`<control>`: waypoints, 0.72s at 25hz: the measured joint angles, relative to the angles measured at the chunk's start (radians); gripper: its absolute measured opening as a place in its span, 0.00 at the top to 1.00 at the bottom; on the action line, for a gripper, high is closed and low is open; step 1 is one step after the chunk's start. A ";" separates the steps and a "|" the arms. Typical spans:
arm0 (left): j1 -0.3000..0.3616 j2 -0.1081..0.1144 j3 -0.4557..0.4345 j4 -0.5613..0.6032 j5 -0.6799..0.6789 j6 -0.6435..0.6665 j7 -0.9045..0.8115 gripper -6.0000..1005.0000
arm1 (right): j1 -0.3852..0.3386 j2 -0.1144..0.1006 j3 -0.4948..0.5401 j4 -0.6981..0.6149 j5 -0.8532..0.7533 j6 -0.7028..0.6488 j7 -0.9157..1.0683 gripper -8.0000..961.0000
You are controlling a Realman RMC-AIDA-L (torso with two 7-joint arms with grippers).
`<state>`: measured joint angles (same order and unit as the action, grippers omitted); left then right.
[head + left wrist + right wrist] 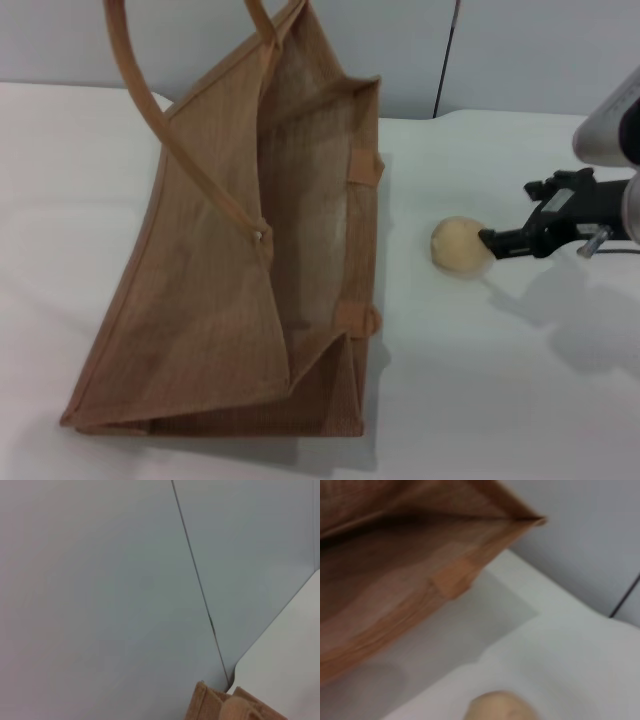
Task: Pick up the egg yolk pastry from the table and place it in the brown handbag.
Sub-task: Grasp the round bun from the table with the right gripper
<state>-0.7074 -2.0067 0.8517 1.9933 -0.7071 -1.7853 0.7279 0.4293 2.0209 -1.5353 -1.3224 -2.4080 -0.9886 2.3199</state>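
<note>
Head view: white table (520, 400), grey wall; right gripper (487, 243) fingers open.

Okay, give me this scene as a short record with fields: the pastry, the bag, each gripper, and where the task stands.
pastry: egg yolk pastry on the table, to the right of the bag
bag: brown handbag standing on the table, mouth open, handles up
right gripper: right gripper low over the table, its tip at the pastry's right side
left gripper: not in view
task stage: pastry not yet lifted, not in the bag
</note>
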 joint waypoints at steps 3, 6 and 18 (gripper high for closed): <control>-0.005 0.002 0.000 0.001 0.000 -0.001 0.000 0.87 | 0.019 0.000 -0.017 0.010 0.002 -0.035 -0.001 0.06; -0.007 0.003 0.000 0.002 0.000 -0.002 0.000 0.87 | 0.037 0.000 -0.042 0.025 0.005 -0.045 -0.001 0.06; -0.018 0.005 0.002 0.003 0.000 -0.003 0.002 0.88 | 0.103 -0.001 -0.044 0.124 0.046 -0.022 -0.008 0.06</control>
<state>-0.7258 -2.0022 0.8541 1.9958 -0.7071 -1.7882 0.7302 0.5325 2.0202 -1.5794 -1.1983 -2.3619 -1.0109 2.3120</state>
